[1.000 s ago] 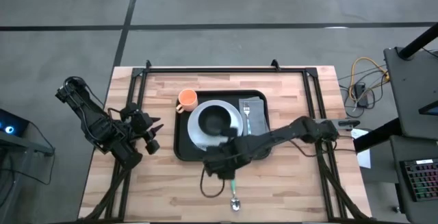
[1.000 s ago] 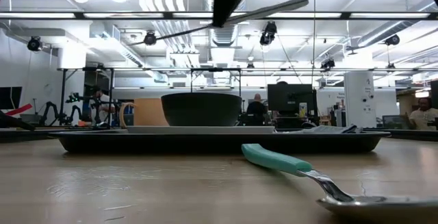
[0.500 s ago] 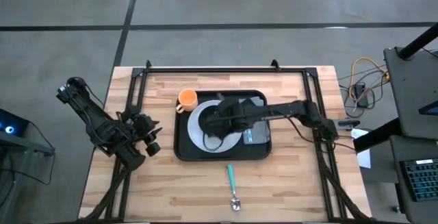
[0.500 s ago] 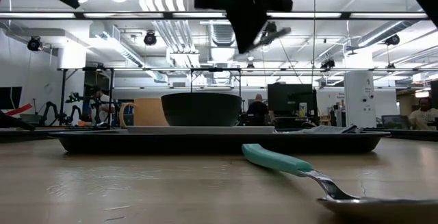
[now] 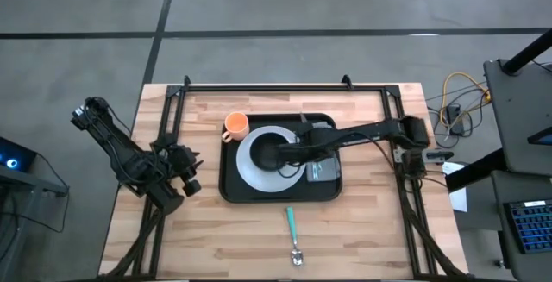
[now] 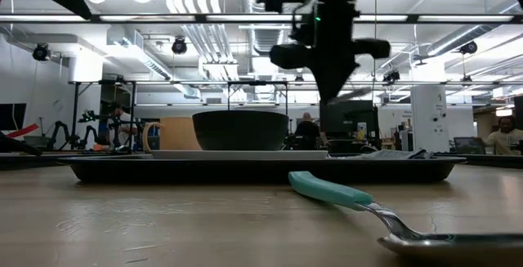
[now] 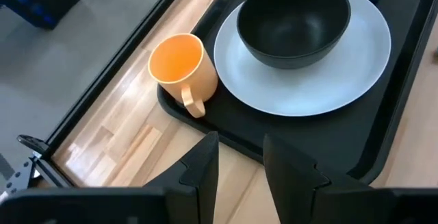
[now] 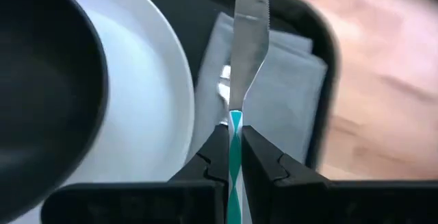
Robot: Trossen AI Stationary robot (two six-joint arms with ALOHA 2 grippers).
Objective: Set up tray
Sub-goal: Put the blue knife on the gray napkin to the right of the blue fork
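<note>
The right wrist view shows what the right gripper (image 8: 234,157) is clamped on: one knife (image 8: 249,39) with a teal handle, poised over the grey napkin (image 8: 291,101). From above, that gripper (image 5: 291,157) hangs over the black tray (image 5: 237,187) at the table's middle, which carries one white plate (image 5: 250,168), one dark bowl (image 5: 269,153) and one orange mug (image 5: 235,126). One spoon (image 5: 293,235) lies nearer. The left gripper (image 7: 239,164), left of the tray, stands partly open, empty.

No readable text, labels, brands, numbers or signs appear on anything.
</note>
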